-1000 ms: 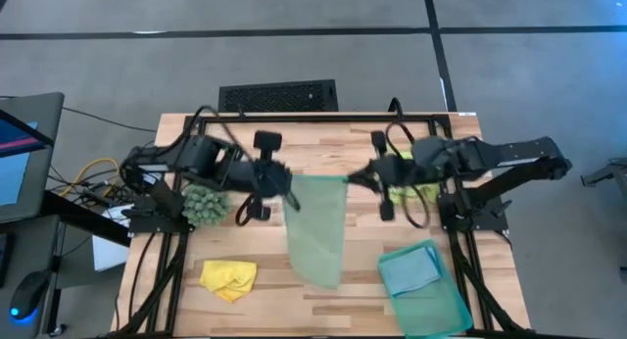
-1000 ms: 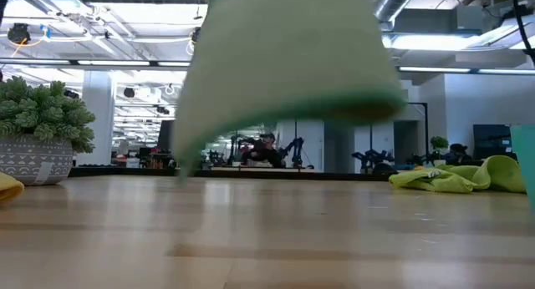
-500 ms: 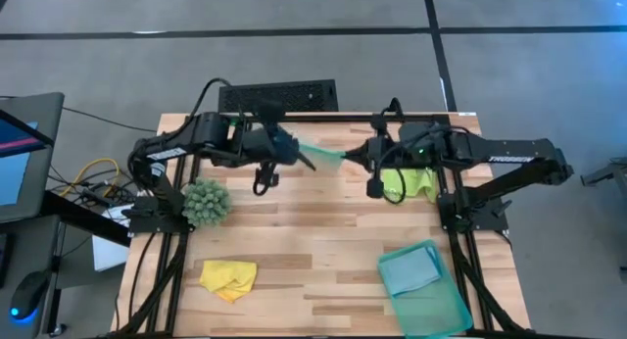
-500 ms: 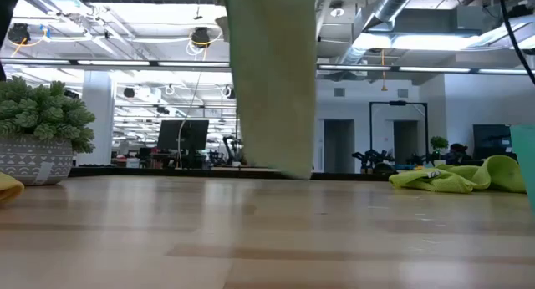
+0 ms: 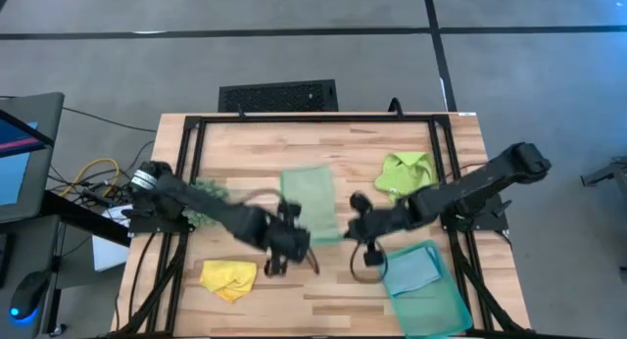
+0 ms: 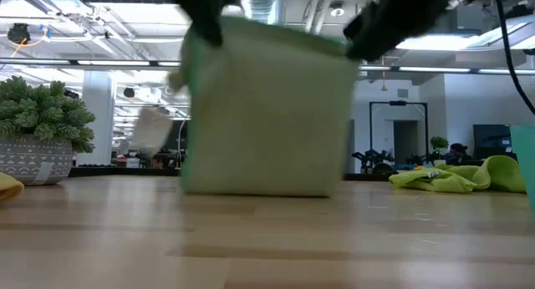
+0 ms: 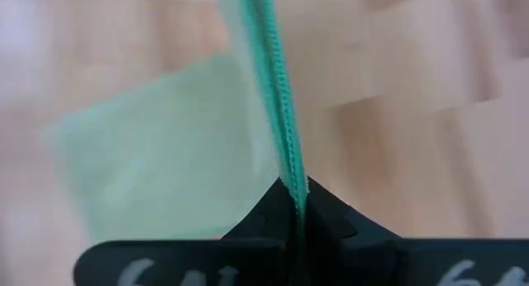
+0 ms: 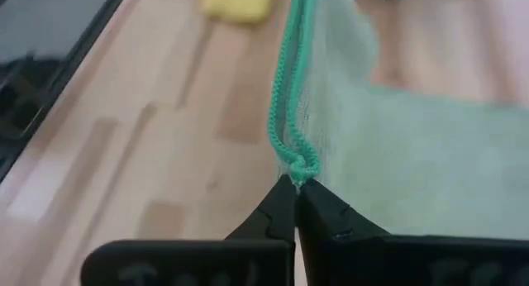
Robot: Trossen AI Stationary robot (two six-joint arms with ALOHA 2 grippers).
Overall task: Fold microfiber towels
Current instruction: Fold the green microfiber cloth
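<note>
Both grippers, left (image 5: pixel 286 243) and right (image 5: pixel 359 227), have swung from the far side down to mid-table, each pinching a corner of the sage towel (image 5: pixel 310 202), now half draped on the table (image 5: pixel 323 285).

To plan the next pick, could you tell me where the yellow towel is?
In the high view, the yellow towel lies crumpled at the table's front left, beside the left gripper.

Sage towel (image 5: pixel 310 202) draped mid-table; yellow (image 5: pixel 228 278), lime (image 5: pixel 407 172), blue (image 5: pixel 409 270) apart.
</note>
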